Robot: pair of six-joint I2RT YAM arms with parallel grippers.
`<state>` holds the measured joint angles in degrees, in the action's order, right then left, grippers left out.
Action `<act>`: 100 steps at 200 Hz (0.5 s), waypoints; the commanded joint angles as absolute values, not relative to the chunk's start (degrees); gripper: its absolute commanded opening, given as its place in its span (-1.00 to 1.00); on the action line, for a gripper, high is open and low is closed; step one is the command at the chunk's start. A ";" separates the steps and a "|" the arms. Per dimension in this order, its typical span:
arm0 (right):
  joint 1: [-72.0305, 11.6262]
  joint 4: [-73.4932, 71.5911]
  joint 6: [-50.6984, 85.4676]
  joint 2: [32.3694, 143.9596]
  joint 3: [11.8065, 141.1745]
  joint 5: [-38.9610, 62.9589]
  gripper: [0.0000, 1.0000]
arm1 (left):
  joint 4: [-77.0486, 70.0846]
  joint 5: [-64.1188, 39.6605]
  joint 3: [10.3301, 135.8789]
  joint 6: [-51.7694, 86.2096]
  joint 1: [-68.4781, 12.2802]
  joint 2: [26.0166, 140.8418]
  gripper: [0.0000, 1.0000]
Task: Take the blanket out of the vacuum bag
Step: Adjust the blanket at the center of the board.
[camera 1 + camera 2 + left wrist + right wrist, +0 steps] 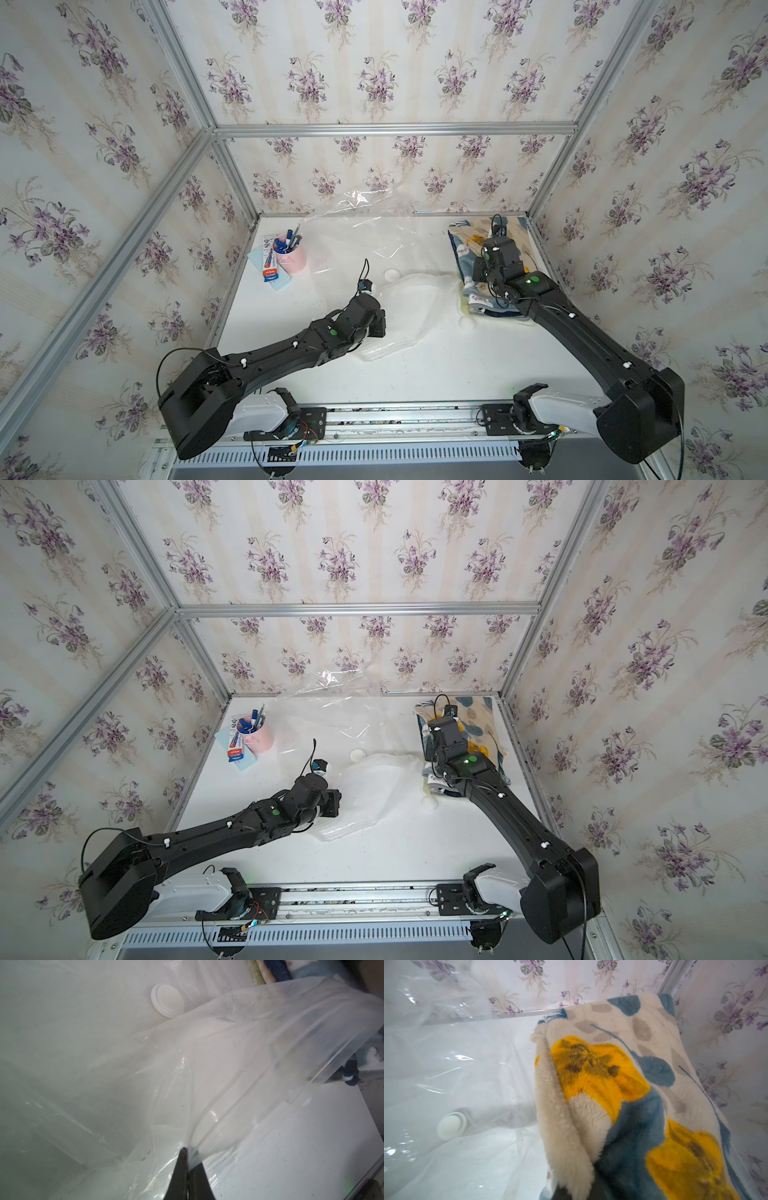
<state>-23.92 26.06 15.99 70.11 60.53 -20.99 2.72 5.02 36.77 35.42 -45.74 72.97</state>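
Floral wallpaper and aluminium rails boxed in a white counter [415,374]. Clear bag [399,307] sprawled from centre to 12 o'clock, its far sheet riding up the back wall, its white valve [392,274] face up near the middle. Left fingers [184,1152] were pinched tight on the bag's zip edge, about 6 o'clock from the valve, holding the plastic up in a taut ridge, with the mouth gaping toward 3 o'clock. Folded blanket [463,237], cream with blue leaves and yellow flowers, lay at 2 o'clock in the far corner, just beside that mouth, and showed bare in the right wrist view. Right fingers [559,1194], mostly hidden under fleece, were closed on a cream fold at the blanket's edge. Pink cup [293,259] of pens stood at 10 o'clock on some papers [257,255], well apart from both arms
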 commanded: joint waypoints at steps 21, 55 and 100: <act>-22.85 32.12 16.13 76.20 64.55 -6.28 -0.19 | 2.96 3.39 38.45 34.30 -45.70 74.12 -1.00; -21.69 29.34 17.92 73.75 62.76 -1.48 0.04 | 3.51 2.37 38.43 34.21 -45.70 74.18 -0.99; -17.50 27.00 19.74 71.70 64.51 -6.59 -0.04 | 3.59 2.85 38.13 34.03 -45.70 73.57 -0.99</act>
